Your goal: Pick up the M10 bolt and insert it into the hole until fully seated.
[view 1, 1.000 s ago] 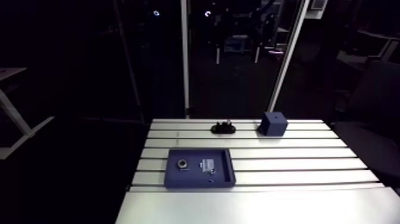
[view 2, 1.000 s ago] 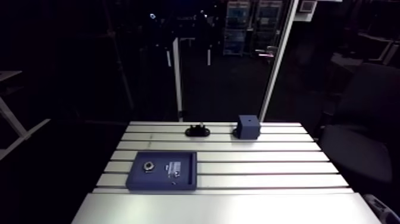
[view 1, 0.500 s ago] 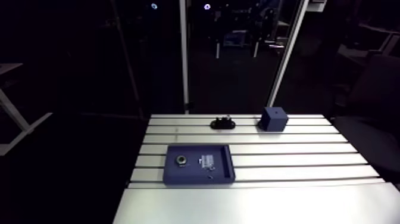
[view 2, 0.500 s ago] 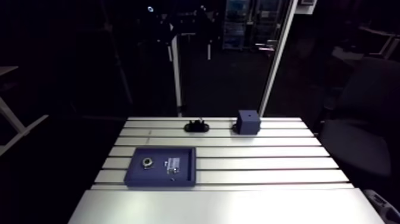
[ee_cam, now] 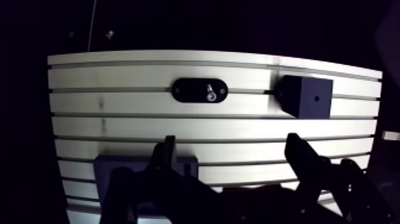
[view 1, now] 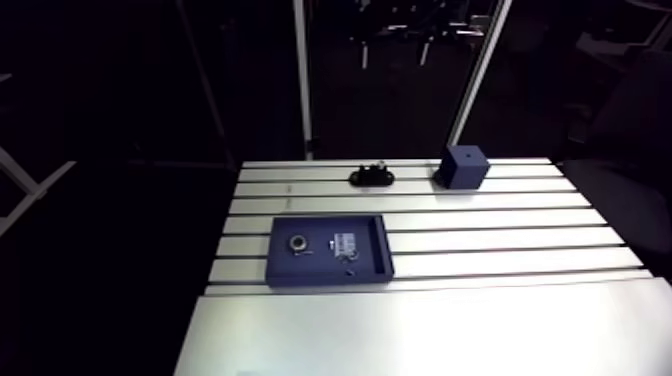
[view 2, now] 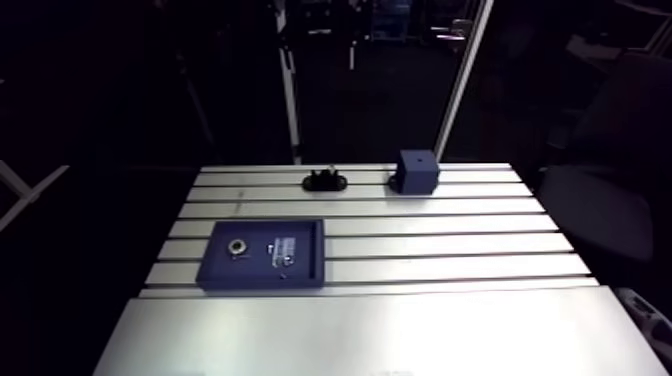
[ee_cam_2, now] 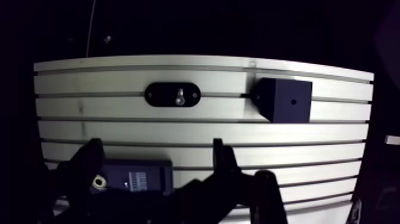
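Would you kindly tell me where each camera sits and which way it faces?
Arm view: on the arm's upper link, looking down over the slotted aluminium table from its near edge; no robot part shows.
Wrist view: on the wrist, above the dark blue rectangular tray, facing the table's far edge; the open gripper shows.
Both show the tray, the black oval holder and the dark blue cube.
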